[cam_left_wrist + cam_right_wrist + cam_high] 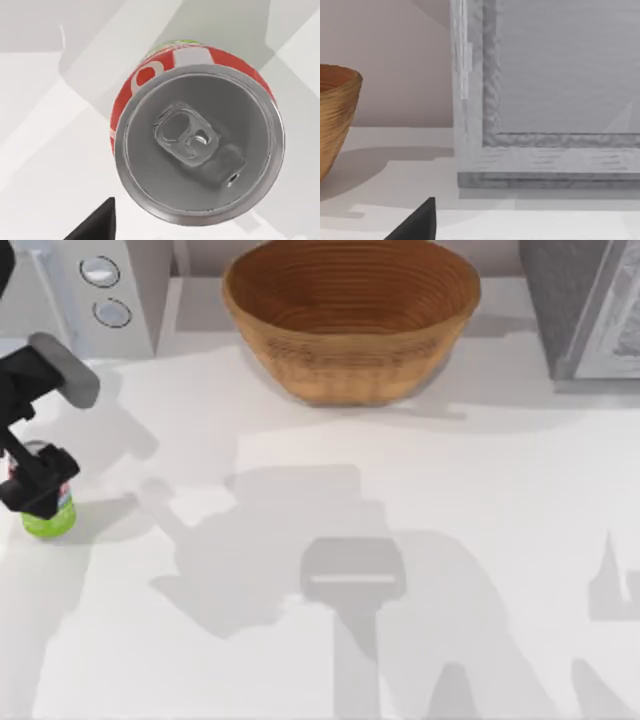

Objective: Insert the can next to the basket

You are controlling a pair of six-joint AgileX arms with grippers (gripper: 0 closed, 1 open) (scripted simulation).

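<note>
The can [52,518], red on top and lime-green at the bottom, stands upright near the table's left edge. My left gripper [40,485] hangs straight over it, open, its dark fingers straddling the can's top without closing on it. In the left wrist view the can [197,145] is seen from above, with its silver lid and pull tab close below the camera. The basket [350,370], a large light-brown wicker bowl, sits at the back centre, far to the right of the can. My right gripper [417,222] is parked off the right side, facing the grey cabinet.
A white appliance [100,290] with two round knobs stands at the back left, just behind the left arm. A grey cabinet [590,310] fills the back right corner and looms close in the right wrist view [545,100]. White tabletop lies between can and basket.
</note>
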